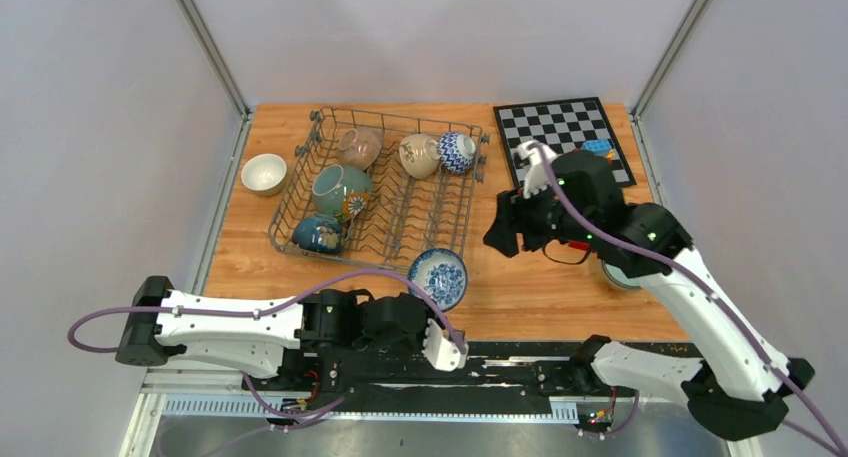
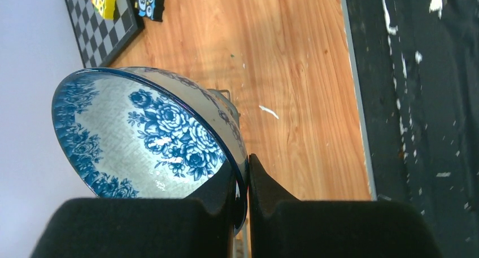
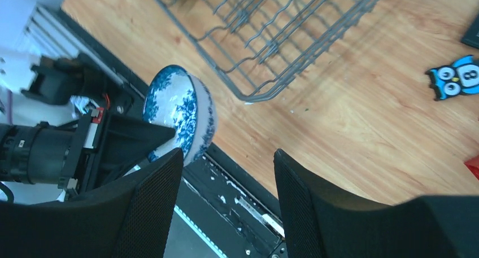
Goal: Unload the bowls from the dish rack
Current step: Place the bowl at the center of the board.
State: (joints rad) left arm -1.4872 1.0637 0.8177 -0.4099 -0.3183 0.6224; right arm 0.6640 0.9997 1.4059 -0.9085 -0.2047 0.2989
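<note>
The grey wire dish rack stands on the wooden table and holds several bowls: a brownish one, a cream one, a blue-and-white patterned one, a green one and a dark blue one. My left gripper is shut on the rim of a blue floral bowl, held tilted just off the rack's near right corner. My right gripper is open and holds nothing; it hangs right of the rack. The floral bowl shows beside its left finger.
A white bowl sits on the table left of the rack. A chessboard lies at the back right, with a blue owl tile near it. A grey bowl peeks out under the right arm. The black base rail runs along the near edge.
</note>
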